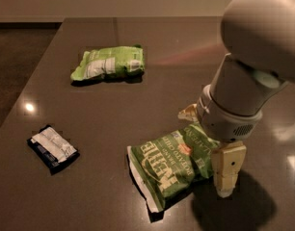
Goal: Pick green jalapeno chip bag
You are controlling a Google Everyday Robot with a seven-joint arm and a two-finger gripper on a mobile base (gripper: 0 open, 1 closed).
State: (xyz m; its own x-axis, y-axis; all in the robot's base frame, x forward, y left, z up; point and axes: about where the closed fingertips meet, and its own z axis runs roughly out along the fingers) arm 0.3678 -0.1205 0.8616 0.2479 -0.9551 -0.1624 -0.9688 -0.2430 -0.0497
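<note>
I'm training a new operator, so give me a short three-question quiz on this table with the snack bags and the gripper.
1. True or false: the gripper is open, fingers straddling one end of the green jalapeno chip bag.
2. Which lies nearest the table's picture-left edge? A dark blue packet; B paler green bag; C green jalapeno chip bag.
3. Fill in: ___ packages lie on the table.
Key: 1 true; 2 A; 3 three.
</note>
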